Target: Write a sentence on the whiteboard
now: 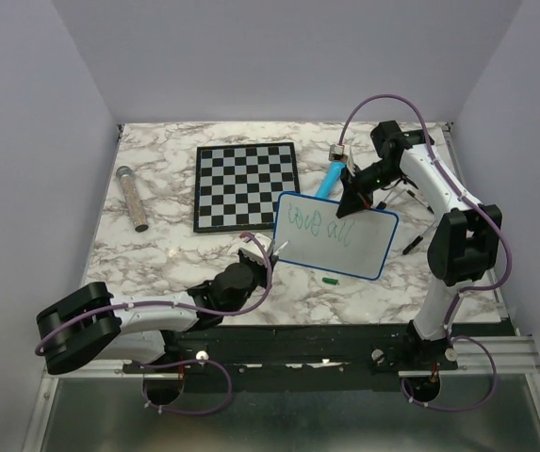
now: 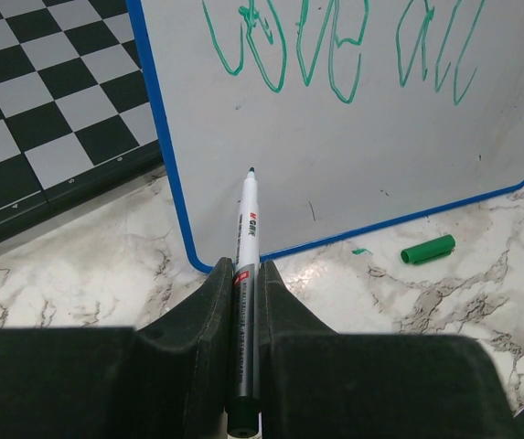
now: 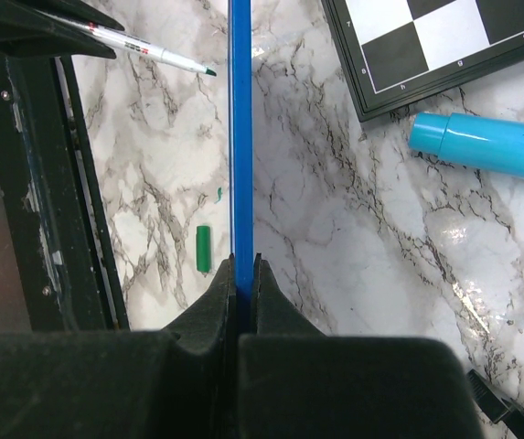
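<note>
The whiteboard [image 1: 337, 240] is held right of centre in the top view, tilted up from the marble table [image 1: 156, 254]. Its blue rim is clamped edge-on in the right gripper [image 3: 243, 267]. The sentence [image 2: 335, 50], green and loopy, is read as "love all" across the board's upper part. A white marker [image 2: 247, 240] is pinched tight in the left gripper [image 2: 246, 271], tip pointed at the board's lower left; contact cannot be confirmed. A green cap [image 2: 428, 249] lies just below the board. A checkerboard [image 1: 246, 184] is seen upper left, and a cyan tube [image 3: 486, 144] near it.
</note>
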You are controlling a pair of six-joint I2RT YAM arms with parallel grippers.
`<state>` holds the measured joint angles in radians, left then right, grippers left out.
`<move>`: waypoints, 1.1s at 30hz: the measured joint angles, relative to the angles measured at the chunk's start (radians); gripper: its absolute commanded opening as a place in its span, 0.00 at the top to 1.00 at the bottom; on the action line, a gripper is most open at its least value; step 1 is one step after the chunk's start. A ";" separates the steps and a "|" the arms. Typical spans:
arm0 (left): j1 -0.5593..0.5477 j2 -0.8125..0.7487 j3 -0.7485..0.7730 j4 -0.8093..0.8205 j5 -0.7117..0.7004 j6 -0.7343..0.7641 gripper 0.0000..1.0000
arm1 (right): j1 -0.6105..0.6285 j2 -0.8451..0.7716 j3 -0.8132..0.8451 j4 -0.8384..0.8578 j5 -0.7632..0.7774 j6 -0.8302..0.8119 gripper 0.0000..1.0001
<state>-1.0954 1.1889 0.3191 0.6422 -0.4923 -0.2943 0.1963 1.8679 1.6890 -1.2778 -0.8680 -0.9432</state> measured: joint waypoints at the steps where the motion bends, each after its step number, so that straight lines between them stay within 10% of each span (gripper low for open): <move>1: 0.000 0.004 0.000 0.003 0.000 0.000 1.00 | 0.000 0.000 0.000 0.000 0.000 0.000 0.99; 33: 0.000 0.055 0.018 0.006 -0.017 -0.008 1.00 | 0.000 0.000 0.000 0.000 0.000 0.000 0.99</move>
<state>-1.0950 1.2438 0.3367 0.6483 -0.5095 -0.3019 0.1963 1.8679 1.6890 -1.2778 -0.8680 -0.9432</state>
